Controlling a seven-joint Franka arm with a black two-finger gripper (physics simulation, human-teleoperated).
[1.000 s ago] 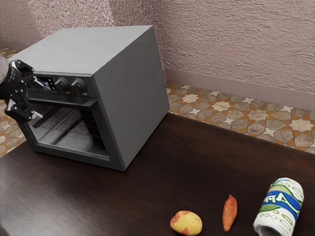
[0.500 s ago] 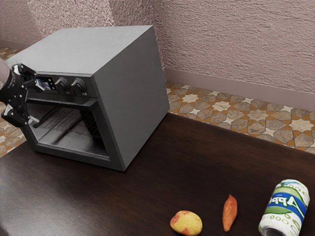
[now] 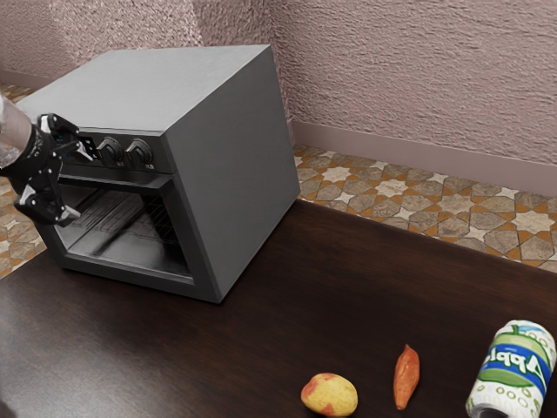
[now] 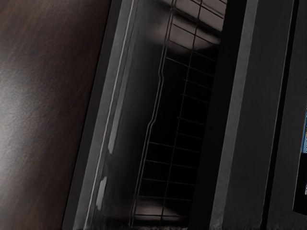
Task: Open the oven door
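The black gripper (image 3: 79, 183) is at the exterior view's left, in front of the oven (image 3: 231, 165). Its two fingers stand apart, one higher near the display and the other lower by the window. Between their levels runs the dark bar (image 3: 148, 182) along the top of the oven door (image 3: 130, 272). The door looks flush with the oven front; contact with the bar cannot be told. In the wrist view, a wire rack (image 4: 172, 143) shows inside the window, with the door's lower frame (image 4: 98, 129) on the table side and the bar (image 4: 232, 120) on the other.
Two knobs (image 3: 138, 154) sit above the bar. On the dark table (image 3: 287, 287) are a red-yellow fruit (image 3: 330, 395), an orange tapered vegetable (image 3: 406, 377) and a green-white-blue labelled can (image 3: 513, 370), near the exterior view's bottom right. A textured wall (image 3: 418, 70) stands behind.
My gripper has shifted slightly toward the exterior view's right, along the oven front. The labelled can has rolled a little toward that view's right. The oven door looks unchanged.
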